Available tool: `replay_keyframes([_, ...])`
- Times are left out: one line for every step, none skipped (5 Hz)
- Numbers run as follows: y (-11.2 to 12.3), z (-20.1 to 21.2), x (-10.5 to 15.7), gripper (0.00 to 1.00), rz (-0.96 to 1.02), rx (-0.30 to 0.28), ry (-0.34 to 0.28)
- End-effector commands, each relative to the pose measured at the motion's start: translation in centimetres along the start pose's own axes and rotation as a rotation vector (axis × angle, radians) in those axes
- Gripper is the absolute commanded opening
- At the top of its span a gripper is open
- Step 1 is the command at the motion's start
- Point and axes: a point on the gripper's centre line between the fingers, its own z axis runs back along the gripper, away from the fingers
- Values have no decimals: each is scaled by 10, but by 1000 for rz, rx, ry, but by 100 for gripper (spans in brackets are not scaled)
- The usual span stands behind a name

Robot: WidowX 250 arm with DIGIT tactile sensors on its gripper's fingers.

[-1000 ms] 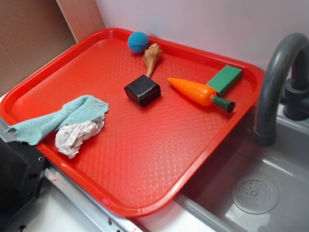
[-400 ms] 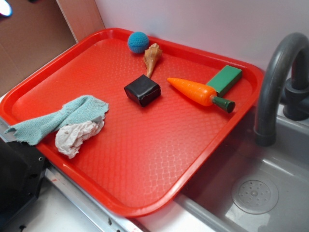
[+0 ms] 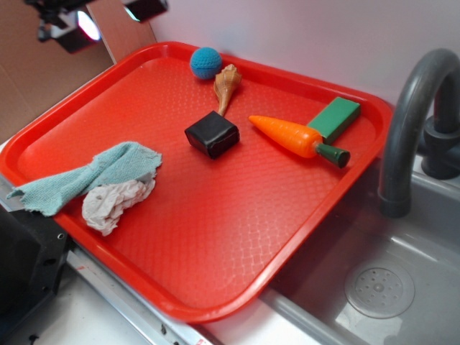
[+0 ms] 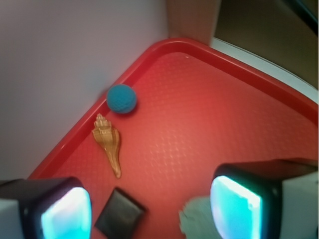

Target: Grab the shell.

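Observation:
The shell point(image 3: 226, 86) is tan-brown and lies near the far rim of the red tray point(image 3: 237, 223), its thin tail pointing at a black block point(image 3: 212, 134). In the wrist view the shell point(image 4: 108, 142) sits ahead and to the left, knobby end toward the tray point(image 4: 219, 109) rim. My gripper point(image 3: 108, 18) hovers high over the tray's far left corner, well apart from the shell. It stands open point(image 4: 149, 211), with nothing between its fingers point(image 4: 237, 206).
A blue ball point(image 3: 205, 62) sits just behind the shell. An orange carrot point(image 3: 291, 135) and a green block point(image 3: 334, 118) lie to the right. Teal and white cloths point(image 3: 100, 180) are bunched at the left. A grey faucet point(image 3: 410, 115) and sink point(image 3: 402, 280) stand beside the tray.
My gripper has come into the exterior view at the top left; a second ago it was out of frame. The things on the tray have not moved.

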Motion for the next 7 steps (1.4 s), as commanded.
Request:
replay_keyframes([-37,-36,12,100,-39,-5,-11])
replay_keyframes([-44,-55,15,100,-57,-4,-5])
replay_keyframes([-49,-76,12,100,-92,4,-10])
replay_keyframes([-49,-92,18,100,-104,22,-19])
replay_keyframes([-49,-106,23,100,-122,58,-46])
replay_keyframes([-52,-117,27,100,-139,72,-45])
replay_keyframes([-51,-131,31,100,-163,102,-55])
